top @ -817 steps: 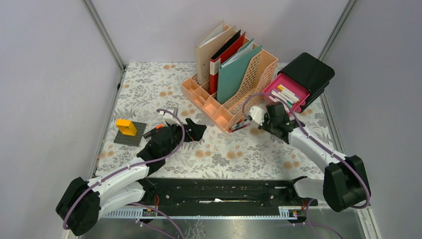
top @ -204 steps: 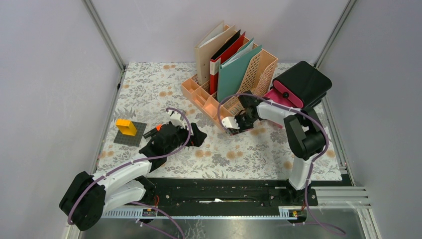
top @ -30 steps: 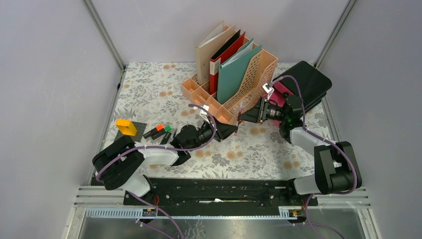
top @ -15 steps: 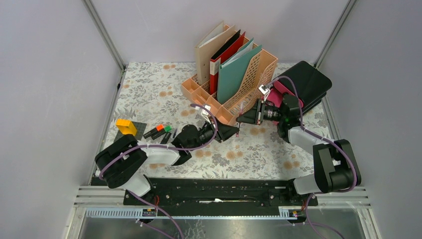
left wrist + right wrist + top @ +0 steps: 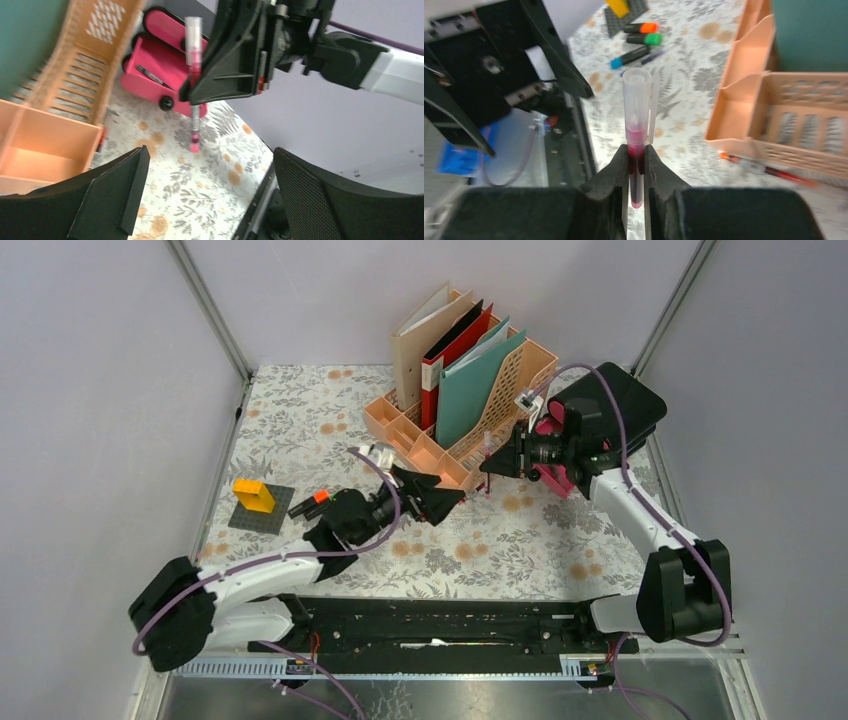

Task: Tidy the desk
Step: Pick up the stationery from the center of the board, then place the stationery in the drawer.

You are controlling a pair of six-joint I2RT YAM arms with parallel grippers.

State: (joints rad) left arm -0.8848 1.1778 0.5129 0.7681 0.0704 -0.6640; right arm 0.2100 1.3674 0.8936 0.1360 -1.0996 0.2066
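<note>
from above, the desk, a flat tabletop under a whitish cloth printed with grey leaves and orange-brown flowers, lies between grey walls, with both arms reaching over its middle. the right gripper pinches a slim pink pen with a clear plastic cap, held upright just in front of the peach plastic file rack with its lattice side. the right wrist view shows what the top view cannot: two smooth black fingers clamp the pink barrel from both sides, with the translucent cap standing above them. it also shows a thin red pen lying on the cloth against the rack's base, and an orange-capped highlighter, a green-capped one and a blue-capped marker lying side by side. the left gripper faces the held pen with its jaws spread wide and nothing between them. its finely textured black pads frame the left wrist view, which alone shows the glossy pink drawer behind the pen. the top view shows the yellow block on a flat grey plate near the desk's left edge.
</note>
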